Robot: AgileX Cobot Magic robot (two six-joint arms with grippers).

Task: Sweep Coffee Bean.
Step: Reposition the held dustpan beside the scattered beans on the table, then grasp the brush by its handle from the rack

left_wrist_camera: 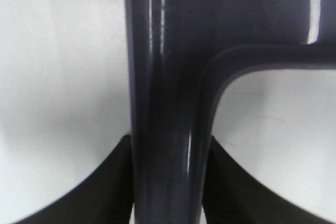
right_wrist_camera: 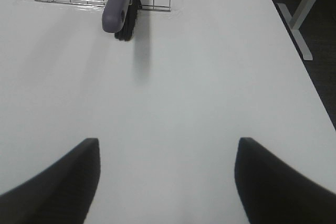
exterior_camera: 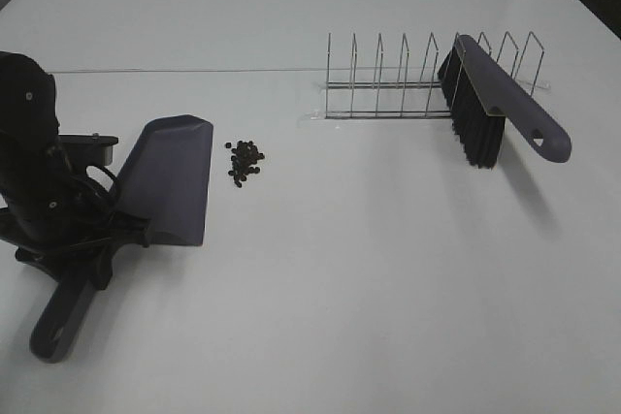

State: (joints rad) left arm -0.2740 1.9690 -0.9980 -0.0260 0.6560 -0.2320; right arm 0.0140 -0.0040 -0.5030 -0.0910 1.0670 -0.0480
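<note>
At the left edge of the table [exterior_camera: 388,317], the left gripper [left_wrist_camera: 168,182] is clamping the dustpan [exterior_camera: 175,176] handle.
The right gripper [right_wrist_camera: 167,182] is gaping wide, holding nothing.

Bright even light, soft shadows, close-up blur

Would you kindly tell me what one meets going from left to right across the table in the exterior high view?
From the left: dustpan → coffee beans → brush. I leave out the wire rack, since the brush overlaps it.
</note>
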